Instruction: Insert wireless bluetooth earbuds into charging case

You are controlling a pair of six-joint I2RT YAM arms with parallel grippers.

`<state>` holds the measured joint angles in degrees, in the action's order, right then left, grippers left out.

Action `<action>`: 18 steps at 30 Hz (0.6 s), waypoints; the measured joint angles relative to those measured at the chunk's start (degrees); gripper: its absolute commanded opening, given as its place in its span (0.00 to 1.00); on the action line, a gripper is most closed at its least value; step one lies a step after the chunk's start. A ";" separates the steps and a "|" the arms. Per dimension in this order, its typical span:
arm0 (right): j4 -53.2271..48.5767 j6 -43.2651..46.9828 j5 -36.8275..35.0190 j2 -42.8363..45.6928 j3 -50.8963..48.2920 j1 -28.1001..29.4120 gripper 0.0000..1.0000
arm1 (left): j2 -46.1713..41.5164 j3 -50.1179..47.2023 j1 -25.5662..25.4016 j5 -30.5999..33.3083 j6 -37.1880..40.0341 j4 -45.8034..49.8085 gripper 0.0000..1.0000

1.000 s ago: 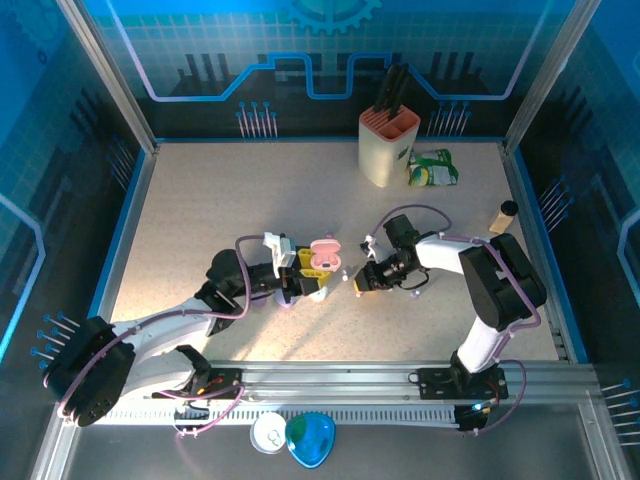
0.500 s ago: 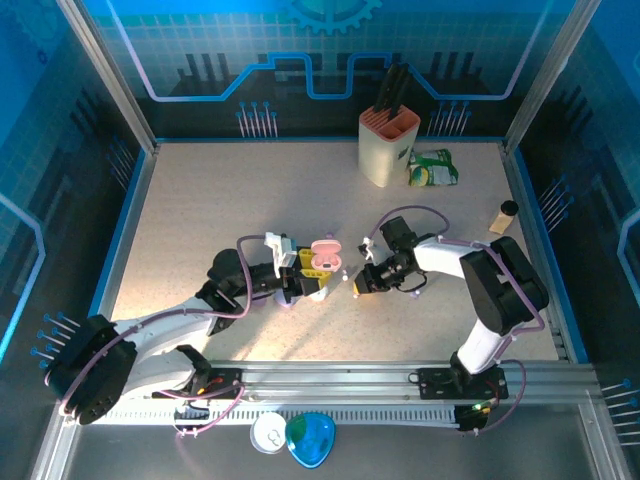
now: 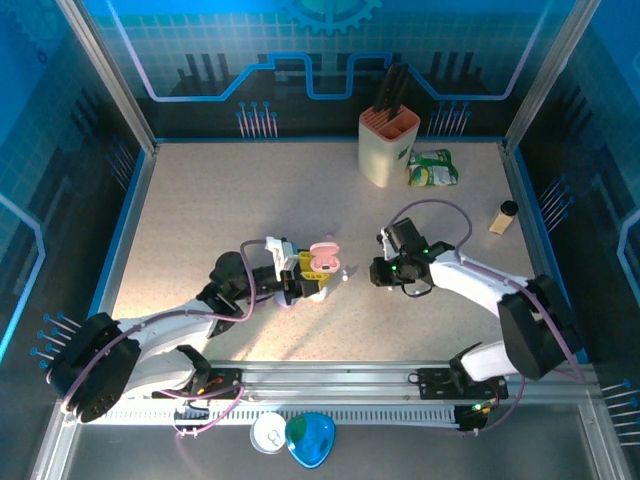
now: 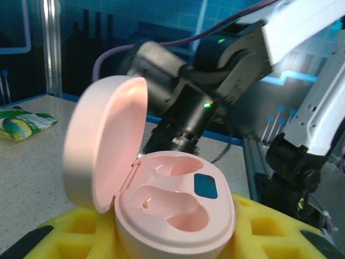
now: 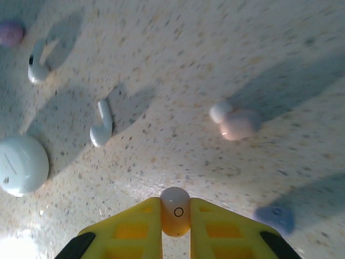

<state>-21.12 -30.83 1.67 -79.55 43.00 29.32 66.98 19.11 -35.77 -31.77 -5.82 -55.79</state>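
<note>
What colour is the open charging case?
The open rounded plastic charging case is pale pink; left wrist view shows it best.

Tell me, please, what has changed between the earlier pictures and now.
The right gripper closed on an earbud and drew back rightward, its elbow swinging outward. The left gripper still holds the open pink charging case in place.

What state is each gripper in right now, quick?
Left gripper: closed on the open pink charging case.
Right gripper: closed on one earbud.
</note>
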 measured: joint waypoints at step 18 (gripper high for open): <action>-16.41 -12.72 -21.33 7.17 4.96 8.72 0.17 | 14.45 -0.07 0.04 7.89 5.27 -7.63 0.33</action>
<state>-37.54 -43.55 -19.66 -72.38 47.97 38.04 81.43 19.05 -35.73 -23.88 -0.56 -63.42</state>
